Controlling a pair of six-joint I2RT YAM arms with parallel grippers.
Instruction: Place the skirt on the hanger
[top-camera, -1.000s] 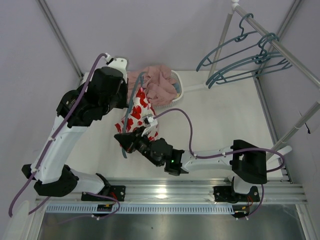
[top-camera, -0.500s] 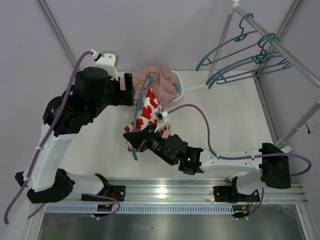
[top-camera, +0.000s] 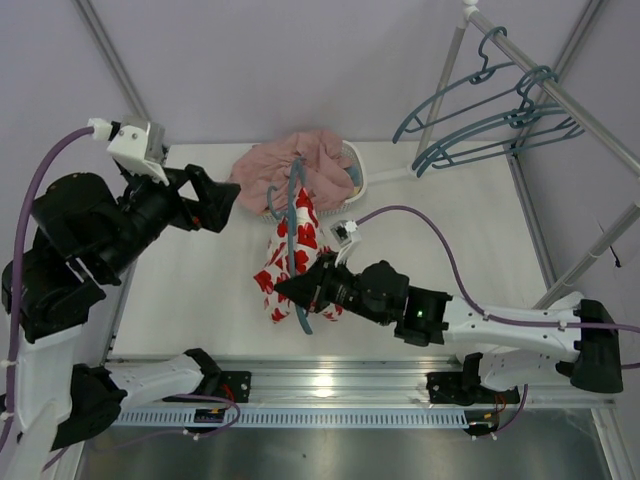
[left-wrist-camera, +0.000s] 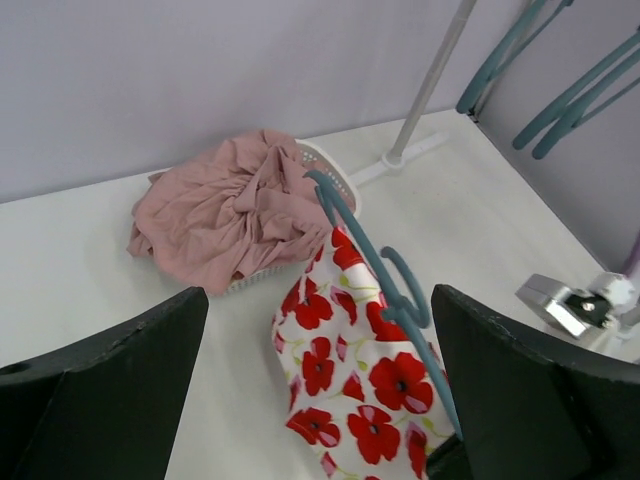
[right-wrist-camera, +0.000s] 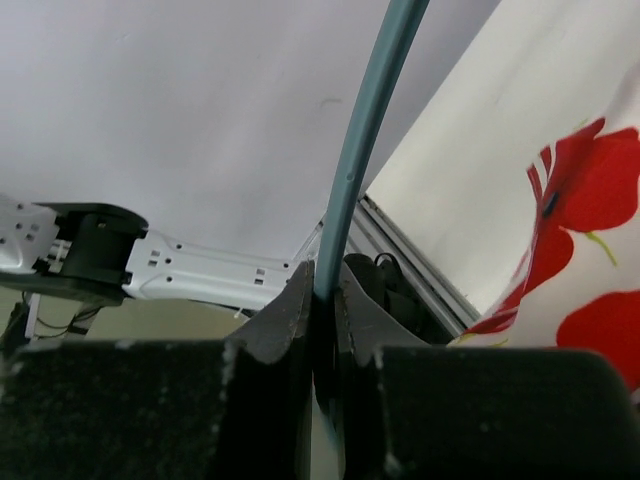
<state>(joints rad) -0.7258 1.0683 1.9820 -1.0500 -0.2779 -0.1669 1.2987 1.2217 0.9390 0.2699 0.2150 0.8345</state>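
Observation:
The skirt (top-camera: 300, 240), white with red poppies, hangs draped on a teal-grey hanger (top-camera: 281, 215) held tilted above the table. My right gripper (top-camera: 290, 290) is shut on the hanger's lower arm; the right wrist view shows the thin bar (right-wrist-camera: 365, 130) pinched between the jaws (right-wrist-camera: 325, 290), with the skirt (right-wrist-camera: 590, 200) to the right. My left gripper (top-camera: 228, 208) stands open to the left of the skirt, touching nothing. In the left wrist view the skirt (left-wrist-camera: 360, 390) and hanger (left-wrist-camera: 385, 275) lie beyond its spread jaws (left-wrist-camera: 320, 295).
A dusty-pink garment (top-camera: 295, 160) is heaped in a white basket (top-camera: 356, 175) at the back, just behind the hanger's hook. Several more teal hangers (top-camera: 490, 110) hang on a metal rail (top-camera: 560, 95) at the back right. A rack pole (left-wrist-camera: 425, 90) stands to the right of the basket.
My left gripper has opened and drawn back up to the left. The right gripper has carried the hanger and skirt a little to the right and nearer.

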